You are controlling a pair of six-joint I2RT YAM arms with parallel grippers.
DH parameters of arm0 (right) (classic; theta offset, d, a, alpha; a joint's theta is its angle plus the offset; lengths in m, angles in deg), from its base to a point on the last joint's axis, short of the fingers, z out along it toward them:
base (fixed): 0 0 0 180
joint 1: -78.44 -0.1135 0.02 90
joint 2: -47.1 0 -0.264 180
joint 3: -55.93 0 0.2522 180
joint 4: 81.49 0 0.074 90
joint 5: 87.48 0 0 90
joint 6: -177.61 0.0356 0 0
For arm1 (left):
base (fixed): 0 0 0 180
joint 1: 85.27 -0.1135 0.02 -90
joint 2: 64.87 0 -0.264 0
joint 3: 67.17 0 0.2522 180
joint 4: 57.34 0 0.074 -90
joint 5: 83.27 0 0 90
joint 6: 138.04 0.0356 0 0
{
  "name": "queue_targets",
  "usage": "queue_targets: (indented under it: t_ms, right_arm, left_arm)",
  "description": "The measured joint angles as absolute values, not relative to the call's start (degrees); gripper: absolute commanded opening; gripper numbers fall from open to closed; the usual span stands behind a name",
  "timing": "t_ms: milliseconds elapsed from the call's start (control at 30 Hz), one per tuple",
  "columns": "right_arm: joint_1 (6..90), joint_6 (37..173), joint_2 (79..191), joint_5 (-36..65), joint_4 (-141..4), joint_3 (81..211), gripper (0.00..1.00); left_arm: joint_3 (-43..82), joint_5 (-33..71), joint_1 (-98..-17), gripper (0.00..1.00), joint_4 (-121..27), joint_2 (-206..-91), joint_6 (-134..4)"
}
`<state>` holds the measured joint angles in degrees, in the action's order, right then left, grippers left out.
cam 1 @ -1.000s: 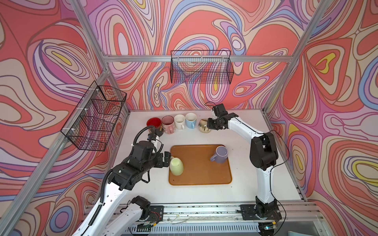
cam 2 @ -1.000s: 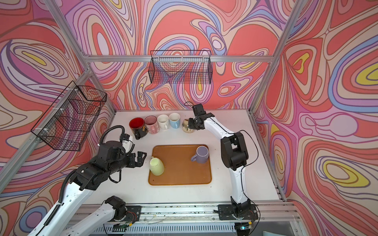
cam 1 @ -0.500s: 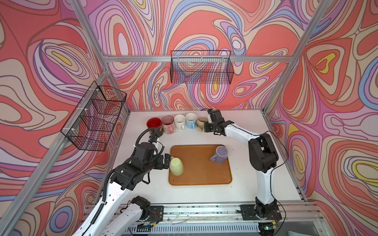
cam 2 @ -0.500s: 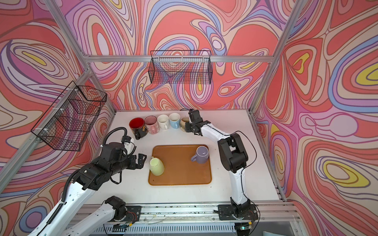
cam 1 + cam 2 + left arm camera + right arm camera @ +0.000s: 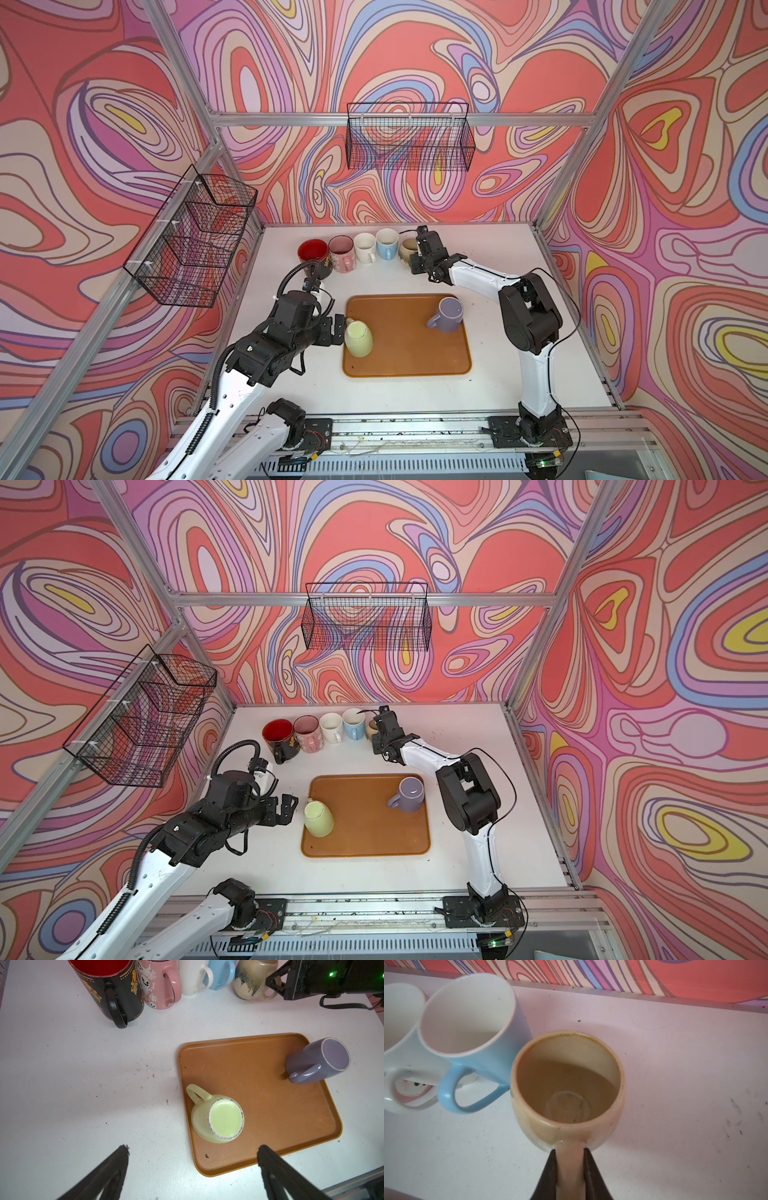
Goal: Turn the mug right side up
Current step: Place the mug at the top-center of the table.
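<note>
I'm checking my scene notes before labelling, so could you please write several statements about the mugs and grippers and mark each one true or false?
1. The green mug stands upside down on the tray. True.
2. The left gripper grips the green mug. False: the left gripper is open and holds nothing.
3. The right gripper is shut on the handle of the beige mug. True.
4. The purple mug sits off the tray. False: the purple mug is on the tray, near a corner.
5. The blue mug lies on its side. False: the blue mug stands mouth up beside the beige mug.
</note>
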<state>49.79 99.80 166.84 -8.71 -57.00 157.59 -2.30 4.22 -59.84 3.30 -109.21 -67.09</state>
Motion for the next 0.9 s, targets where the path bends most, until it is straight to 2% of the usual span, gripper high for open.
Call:
queue_targets:
  t_ms: [333,667,900]
  right_arm:
    - [49.9,99.1,167.9,-8.6,-58.0,157.6,0.01]
    - [50.2,100.1,168.2,-5.5,-57.9,157.4,0.33]
    - [50.2,101.4,165.3,-3.3,-58.3,154.1,0.48]
  left_arm:
    - [-2.3,5.0,-59.8,1.0,3.3,-109.2,-66.6]
    - [-2.1,11.4,-59.8,1.0,1.3,-111.2,-63.5]
    - [0.1,17.9,-59.0,0.95,-1.6,-118.6,-61.5]
